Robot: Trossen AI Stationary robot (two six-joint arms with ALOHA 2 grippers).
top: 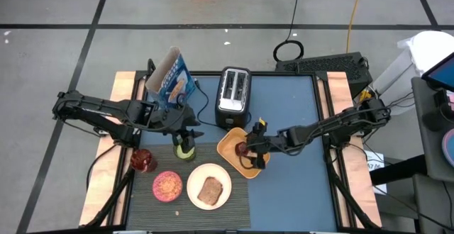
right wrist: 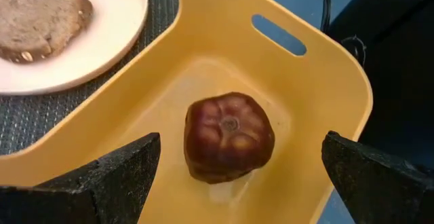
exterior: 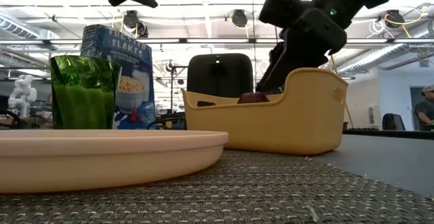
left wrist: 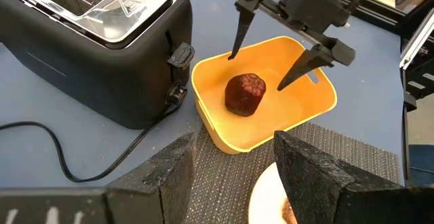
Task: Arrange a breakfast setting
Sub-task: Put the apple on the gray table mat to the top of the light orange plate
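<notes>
Blue table (top: pixel 284 120) holding the yellow tray (top: pixel 228 149) beside the placemat (top: pixel 234 204); right gripper (top: pixel 250 149) is hovering spread wide over the dark red fruit (right wrist: pixel 229 137) in the tray. Left gripper (top: pixel 186 136) is hovering above the green cup (top: pixel 185 149) at the placemat's far edge. Likely fruit pickup step: next needs lowering and closing squarely around it.

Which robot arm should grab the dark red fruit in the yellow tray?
Probably the right. Its claw hangs open right over the fruit in the tray; the left claw is over by the green cup.
</notes>
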